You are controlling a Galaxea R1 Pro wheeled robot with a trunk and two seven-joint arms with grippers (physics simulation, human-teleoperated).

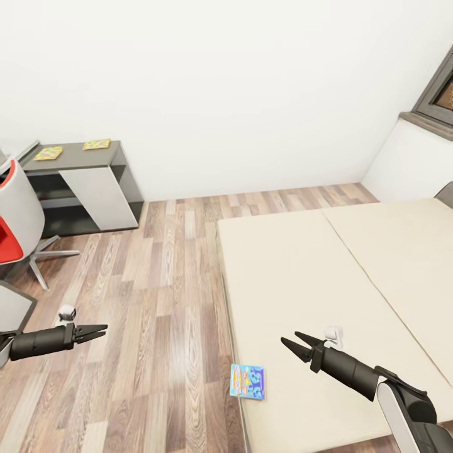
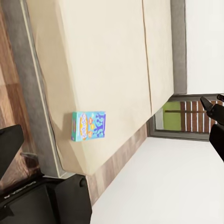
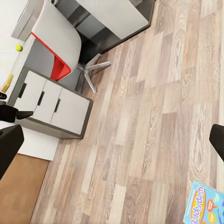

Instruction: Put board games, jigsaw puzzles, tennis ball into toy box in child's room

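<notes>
A blue board game [image 1: 247, 381] with bright print lies flat on the near left corner of the bed [image 1: 352, 277], and shows again as the blue board game [image 2: 88, 126] in the left wrist view. My right gripper [image 1: 296, 345] hangs open over the mattress, a little right of and beyond that box. Over the wood floor to the bed's left, my left gripper [image 1: 94, 330] is open and holds nothing. In the right wrist view the tennis ball [image 3: 18, 47] rests on the pale table top [image 3: 11, 65]. The toy box is out of view.
A dark cabinet [image 1: 94, 182] with white sides stands against the far wall, with two flat colourful boxes [image 1: 48, 153] [image 1: 96, 144] on top. A red and white swivel chair [image 1: 16, 220] stands at left. Open plank floor [image 1: 170, 302] lies between the chair and the bed.
</notes>
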